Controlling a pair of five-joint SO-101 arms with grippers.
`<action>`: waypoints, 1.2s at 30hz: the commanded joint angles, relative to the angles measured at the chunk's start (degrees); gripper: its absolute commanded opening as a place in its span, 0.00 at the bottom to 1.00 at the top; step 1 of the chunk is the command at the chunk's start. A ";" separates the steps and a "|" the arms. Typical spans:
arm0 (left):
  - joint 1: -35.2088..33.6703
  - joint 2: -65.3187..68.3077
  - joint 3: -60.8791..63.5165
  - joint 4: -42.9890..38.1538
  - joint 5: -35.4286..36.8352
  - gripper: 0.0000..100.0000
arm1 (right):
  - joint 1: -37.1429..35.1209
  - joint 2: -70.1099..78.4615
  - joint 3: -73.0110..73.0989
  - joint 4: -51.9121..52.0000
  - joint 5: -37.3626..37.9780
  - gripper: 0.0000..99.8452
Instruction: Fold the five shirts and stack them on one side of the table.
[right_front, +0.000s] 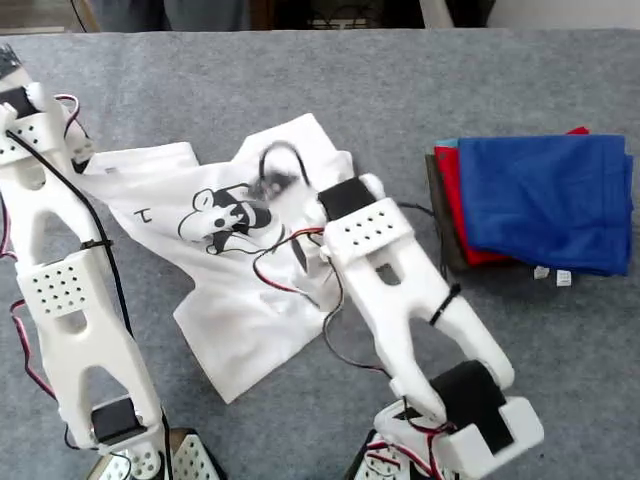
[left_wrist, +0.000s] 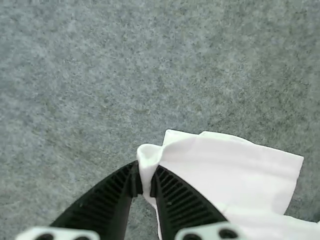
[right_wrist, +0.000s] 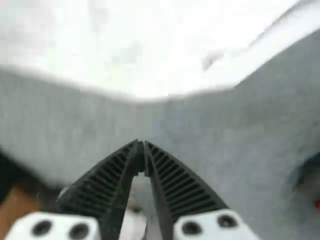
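The left gripper (left_wrist: 145, 175) is pinched tight on a folded edge of the white shirt (left_wrist: 225, 170), soft cloth bunched between its ribbed black jaws. The right gripper (right_wrist: 144, 150) has its jaws pressed together, nothing visible between them. The shirt lies rumpled left of centre on the grey felt-like table (right_front: 380, 90). Near the right edge sits a folded stack, blue shirt (right_front: 545, 200) atop red shirt (right_front: 450, 185)
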 joint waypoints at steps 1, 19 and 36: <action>-0.40 -1.76 -4.00 0.79 -0.18 0.03 | -3.34 0.75 0.66 -21.80 -7.82 0.01; -3.21 -1.85 -17.45 0.88 0.00 0.03 | -10.29 15.52 8.57 -12.84 -0.26 0.01; -4.26 -8.35 -12.62 0.88 -2.46 0.03 | -20.66 -9.45 8.66 13.71 13.80 0.01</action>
